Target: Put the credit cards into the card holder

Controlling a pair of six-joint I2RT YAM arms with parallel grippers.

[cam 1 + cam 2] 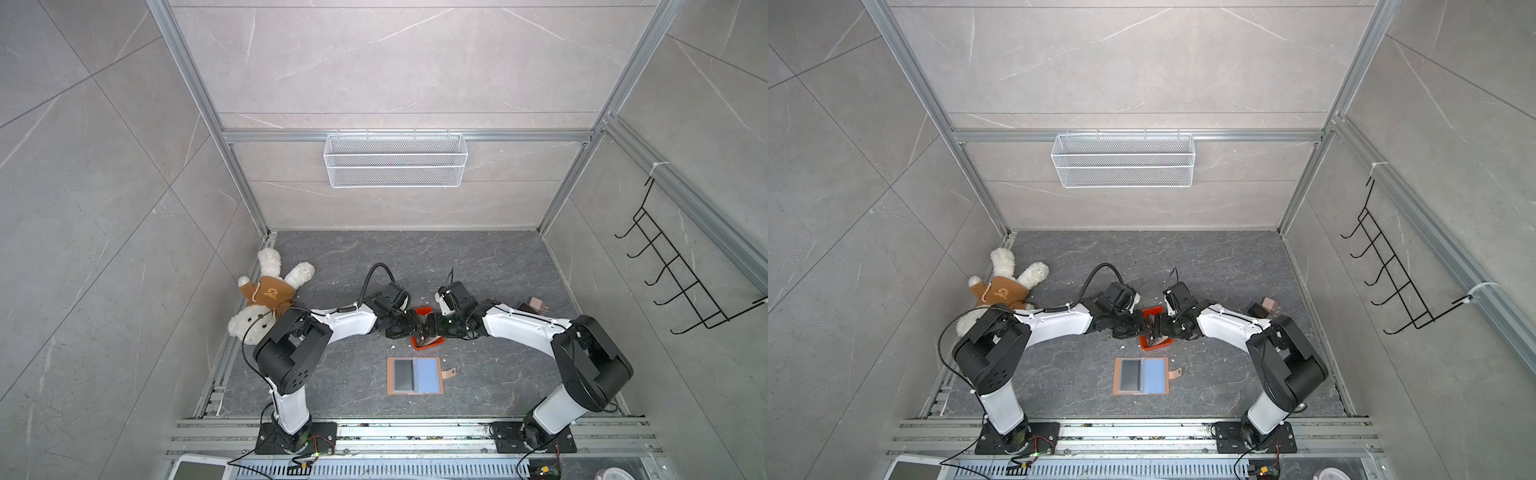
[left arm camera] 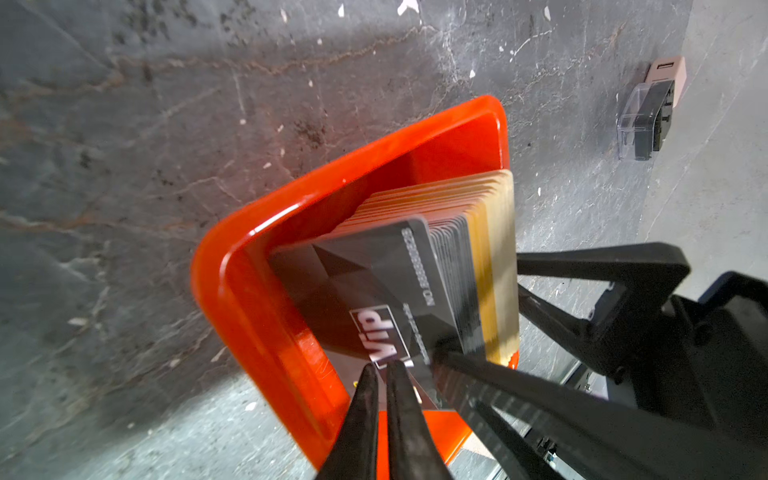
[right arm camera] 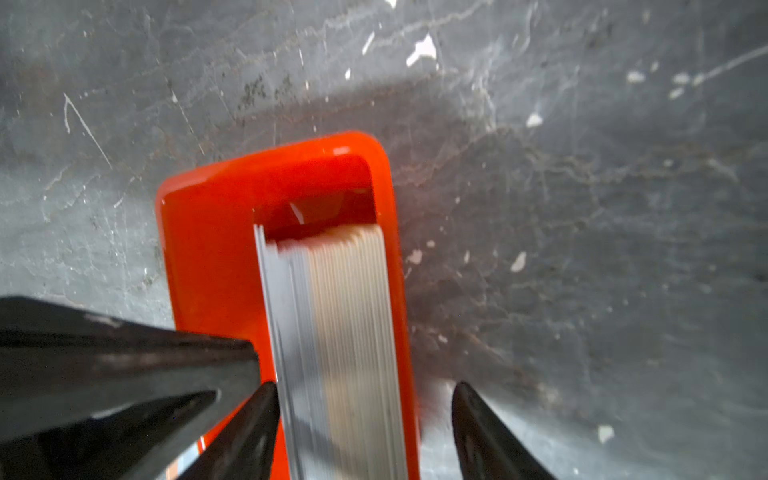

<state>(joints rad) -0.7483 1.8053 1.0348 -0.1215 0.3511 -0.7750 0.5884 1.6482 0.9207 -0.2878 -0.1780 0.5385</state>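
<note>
The credit cards (image 2: 415,199) stand on edge as a thick stack, tan behind and black in front, inside a small orange-red tray (image 2: 232,291). The front black "VIP" card (image 2: 374,274) leans away from the stack. My left gripper (image 2: 382,365) is shut, its tips at that card's near edge, and no card shows between them. My right gripper (image 3: 365,386) is open and straddles the stack (image 3: 349,311). One finger is beside its grey side and the other stands outside the tray wall (image 3: 208,249). The card holder (image 1: 413,375) lies open and flat nearer the arm bases, with a dark card in one sleeve.
A plush bear (image 1: 266,295) lies at the far left of the floor. A black-and-pink block pair (image 1: 534,307) sits behind the right arm. A wire basket (image 1: 395,160) hangs on the back wall and a hook rack (image 1: 685,282) on the right wall.
</note>
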